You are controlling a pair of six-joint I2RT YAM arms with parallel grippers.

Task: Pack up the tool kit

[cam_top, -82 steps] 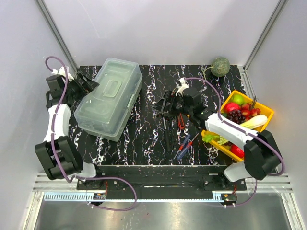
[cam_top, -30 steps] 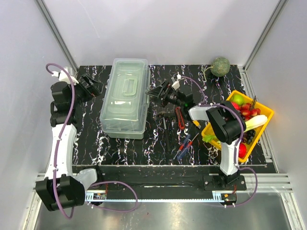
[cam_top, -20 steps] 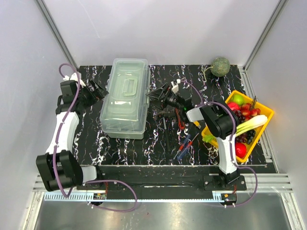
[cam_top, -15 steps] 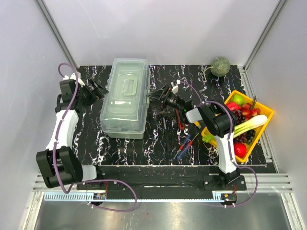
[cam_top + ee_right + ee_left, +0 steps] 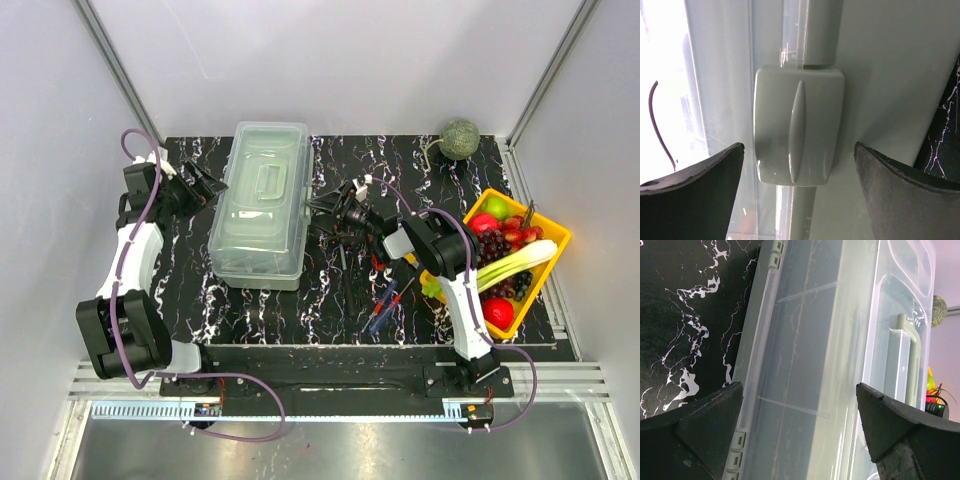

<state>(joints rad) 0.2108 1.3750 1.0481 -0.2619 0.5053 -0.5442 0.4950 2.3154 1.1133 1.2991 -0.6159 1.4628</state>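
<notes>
The pale grey-green toolbox (image 5: 260, 205) stands shut on the black marbled table, its long side running front to back. My left gripper (image 5: 207, 184) is open at its left side. The left wrist view looks along the clear lid (image 5: 815, 340) to the handle (image 5: 901, 365), which lies beyond the right finger. My right gripper (image 5: 322, 205) is open at the box's right side and faces its grey latch (image 5: 799, 125), empty. A black hammer (image 5: 345, 238), red pliers (image 5: 377, 262) and red and blue screwdrivers (image 5: 385, 305) lie on the table right of the box.
A yellow tray of fruit (image 5: 553, 232) sits at the right edge. A green melon (image 5: 460, 138) lies at the back right corner. Grey walls close in the table on three sides.
The toolbox, skewed 2.7 s ago, now stands straight. My left gripper has come in against its left side. My right gripper has moved down and in to the right side while its arm folded closer.
</notes>
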